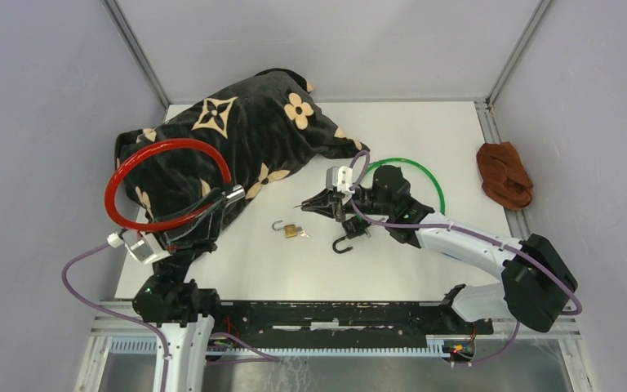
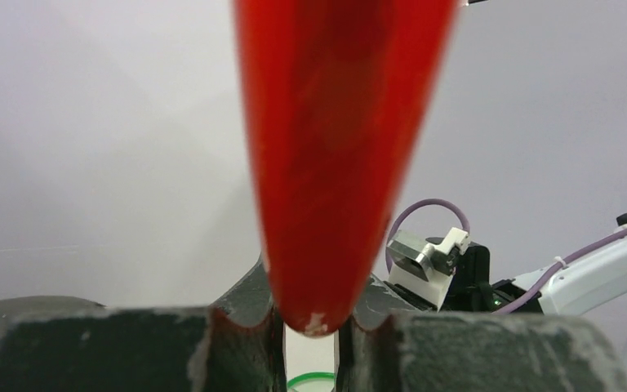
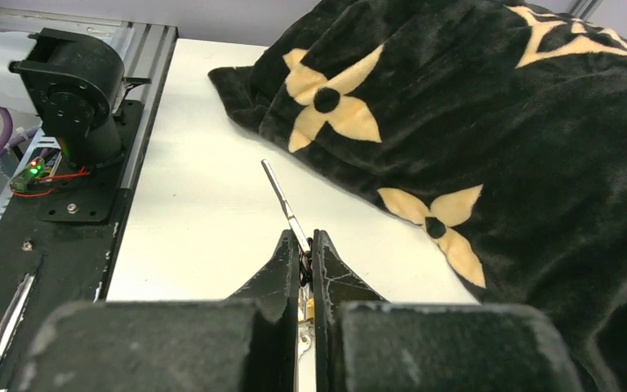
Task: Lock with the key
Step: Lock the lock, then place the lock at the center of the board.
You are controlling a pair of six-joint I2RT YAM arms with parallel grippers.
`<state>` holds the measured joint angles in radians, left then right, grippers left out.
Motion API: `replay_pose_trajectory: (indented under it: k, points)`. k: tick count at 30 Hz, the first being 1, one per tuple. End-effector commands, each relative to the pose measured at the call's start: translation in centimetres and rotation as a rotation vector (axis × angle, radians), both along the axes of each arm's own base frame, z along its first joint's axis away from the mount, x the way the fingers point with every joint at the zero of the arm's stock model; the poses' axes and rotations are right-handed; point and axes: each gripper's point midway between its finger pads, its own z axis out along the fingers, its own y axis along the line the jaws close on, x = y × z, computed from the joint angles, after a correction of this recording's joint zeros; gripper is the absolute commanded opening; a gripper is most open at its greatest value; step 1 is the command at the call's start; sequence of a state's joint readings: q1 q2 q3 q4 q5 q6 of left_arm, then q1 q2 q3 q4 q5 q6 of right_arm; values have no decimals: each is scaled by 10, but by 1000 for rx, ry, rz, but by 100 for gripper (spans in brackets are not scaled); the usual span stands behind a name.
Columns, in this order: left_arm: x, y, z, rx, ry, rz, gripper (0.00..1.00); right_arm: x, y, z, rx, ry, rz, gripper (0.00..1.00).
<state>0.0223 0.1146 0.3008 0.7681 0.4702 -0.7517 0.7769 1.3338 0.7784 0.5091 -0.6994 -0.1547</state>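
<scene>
Left pincer [image 1: 212,209] was clenched on the red cable lock [image 1: 167,175] — through its wrist camera I saw the red tube standing up between the fingers, pinched at its lower end. The loop arched over the black blanket with tan flowers [image 1: 245,131], which lay bunched at the table's [image 1: 424,122] far left. The lock's silver head [image 1: 233,194] sat at the blanket's near edge, close to the left fingertips. My right pincer [image 3: 306,249] was closed tight on the key [image 3: 282,196] — its thin metal shaft jutted forward over the white surface toward the blanket, apart from the silver head. A small brass padlock [image 1: 291,231] lay between the arms, with a black hook [image 1: 343,243] just beside the right pincer. A green cable loop [image 1: 424,175] lay partly under the right arm, and a brown cloth [image 1: 504,174] lay at the right edge.
</scene>
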Motion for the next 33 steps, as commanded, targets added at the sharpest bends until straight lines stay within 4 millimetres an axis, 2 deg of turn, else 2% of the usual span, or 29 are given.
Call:
replay_pose_trajectory:
  k: [1, 6, 9, 12, 15, 17, 23, 25, 29, 33]
  points:
    - [5, 0, -1, 61, 26, 49, 2, 0, -5, 23, 37, -40, -17, 0]
    - [24, -22, -57, 296, 188, -4, 2, 4, -14, 18, 12, -30, -74, 0]
    - [18, -39, -95, 592, 154, -57, 2, 7, -22, 11, -21, -29, -117, 0]
    - [10, -42, -140, 915, 57, -61, 2, 10, -31, 4, -56, -28, -167, 0]
    - [16, -26, -183, 1200, -25, 40, 2, 14, -44, -3, -91, -29, -234, 0]
    - [25, -13, -204, 1340, -51, 103, 2, 18, -53, -10, -115, -33, -281, 0]
    - [55, 14, -238, 1587, -102, 216, 2, 18, -62, -24, -165, -9, -315, 0]
    - [58, 14, -250, 1643, -130, 203, 2, 18, -63, -26, -169, -4, -316, 0]
    - [64, 30, -283, 1843, -200, 221, 2, 13, -58, -30, -160, 25, -286, 0]
    - [52, 41, -315, 2011, -269, 156, 2, 8, -49, -33, -148, 59, -243, 0]
